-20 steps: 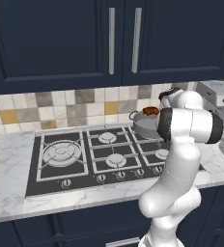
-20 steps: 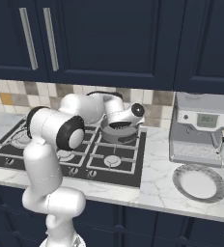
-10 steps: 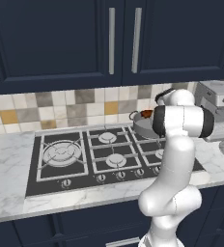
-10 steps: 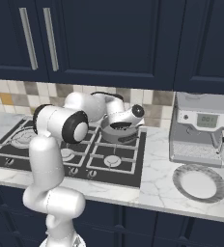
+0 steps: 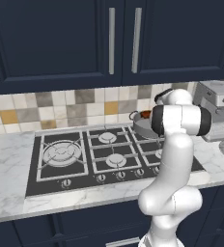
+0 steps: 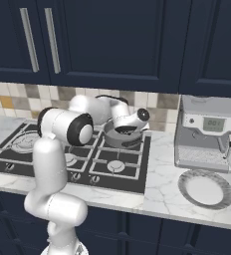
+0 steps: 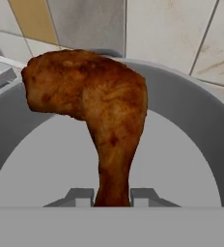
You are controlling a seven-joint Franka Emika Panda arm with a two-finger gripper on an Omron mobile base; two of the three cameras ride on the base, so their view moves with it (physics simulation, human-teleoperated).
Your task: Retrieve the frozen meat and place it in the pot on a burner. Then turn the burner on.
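- Meat is what this job is about, and it is not lying in the pot yet.
- Black five-burner cooktop point(image 5: 85, 157) sits in the white marble bench point(image 5: 7, 202), with dark blue cupboards above and a tiled wall behind.
- White robot arm point(image 6: 62, 129) has swung a bit more toward the back right corner of the cooktop since a second ago.
- Round, shallow grey steel pot point(image 6: 121, 138) stands on a back burner there, close to the tiled wall.
- Reddish-brown lump of frozen meat point(image 7: 97, 116), shaped like a chicken leg, hangs just over the pot's mouth.
- Small dark two-finger gripper point(image 7: 112, 195) is shut tight on the thin end of the meat.
- So I think the carrying is nearly done. Next comes letting go, then turning the knob.
- Room is good inside the pot, since the meat is much smaller than its mouth.
- Room is tight behind the pot because of the wall, and a silver coffee machine point(image 6: 207, 132) stands to the right.
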